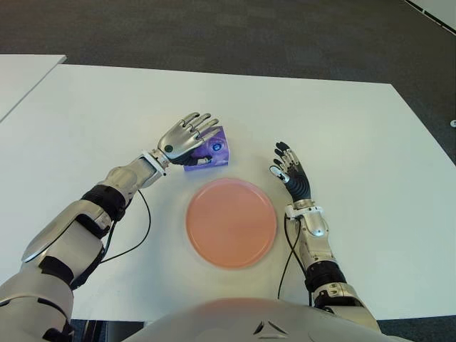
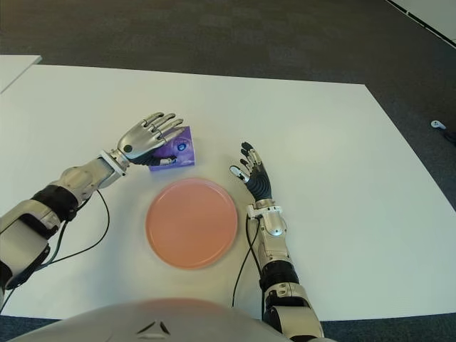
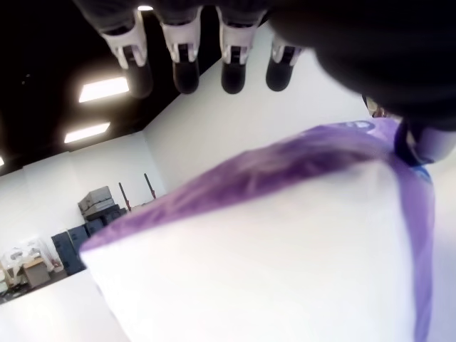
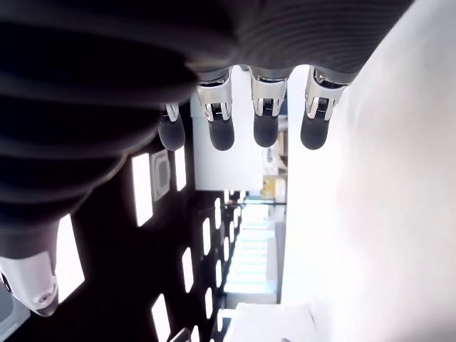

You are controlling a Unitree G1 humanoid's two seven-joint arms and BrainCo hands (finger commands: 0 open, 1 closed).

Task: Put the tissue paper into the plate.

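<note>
A small purple tissue pack (image 1: 216, 152) lies on the white table (image 1: 356, 142), just beyond the far left rim of the round pink plate (image 1: 231, 222). My left hand (image 1: 184, 137) hovers over the pack's left side with its fingers stretched out above it. In the left wrist view the pack (image 3: 271, 235) fills the space under the palm, and the thumb tip touches its far corner. The fingers are not closed around it. To the right of the plate is my right hand (image 1: 291, 171), fingers extended and holding nothing.
A second white table (image 1: 21, 75) adjoins at the far left. Dark carpet (image 1: 214, 32) lies beyond the table's far edge. Black cables (image 1: 135, 235) run from both forearms across the table near the plate.
</note>
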